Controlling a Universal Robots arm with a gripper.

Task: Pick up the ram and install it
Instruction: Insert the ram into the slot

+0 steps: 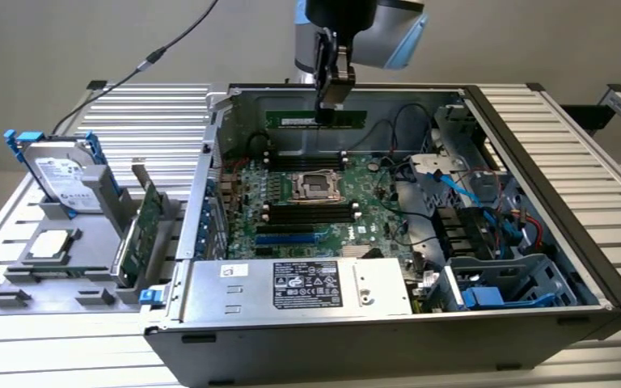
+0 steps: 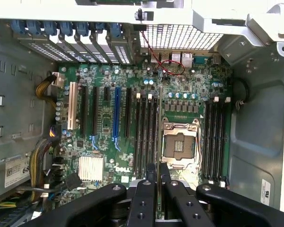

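Note:
The ram [image 1: 289, 120] is a thin green stick hanging level over the far part of the open computer case [image 1: 526, 137]. My gripper [image 1: 330, 103] is shut on it from above, near its middle. In the wrist view the ram [image 2: 159, 123] shows edge-on as a thin line running out from between the fingers [image 2: 144, 198], with the gripper [image 2: 158, 187] high over the motherboard [image 2: 109, 156]. Black memory slots [image 2: 146, 132] lie on one side of the CPU socket [image 2: 180, 144], and more slots [image 2: 215, 137] on the other. The line of the ram lies between the first slot bank and the socket.
A power supply [image 1: 300, 283] closes the near end of the case. Blue cables [image 1: 472, 186] and a drive cage [image 1: 504, 283] fill the exterior view's right side. On the exterior view's left, a grey stand holds a hard drive [image 1: 62, 174] and a large green expansion card [image 1: 143, 234].

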